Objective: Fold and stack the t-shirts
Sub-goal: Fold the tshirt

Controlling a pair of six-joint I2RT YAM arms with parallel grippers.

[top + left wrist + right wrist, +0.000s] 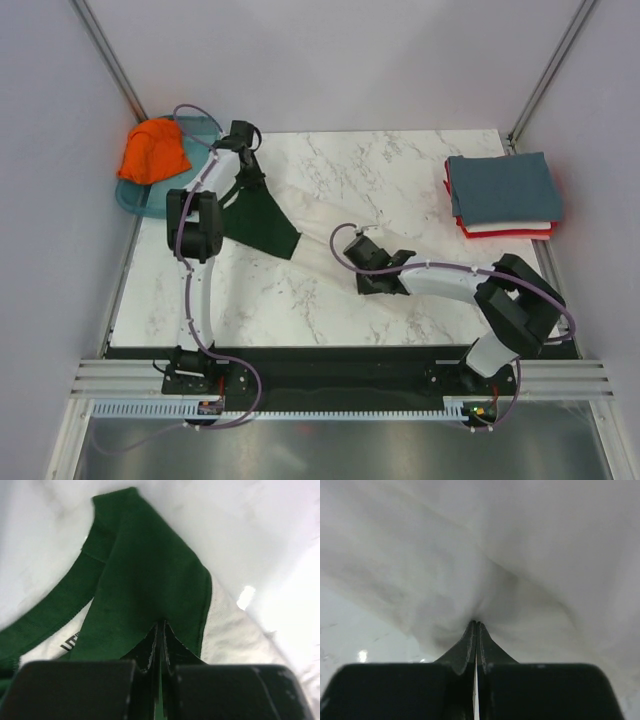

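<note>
left claw (161, 626) is pinching green sleeve (145, 570) at its tips | right claw (476, 625) is pinching cream shirt (530, 555), cloth bunching just ahead

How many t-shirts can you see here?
5. Orange shirt in the far-left tray; cream-and-green shirt in the middle; blue shirt, white shirt and red shirt stacked at far right. The stack may hide more.

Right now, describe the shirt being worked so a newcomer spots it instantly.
On the marble table, look between the arms. The cream t-shirt is stretched there, pinched by the left end effector and right end effector. Unlike the orange tee and the folded stack, it has dark green sleeves.
</note>
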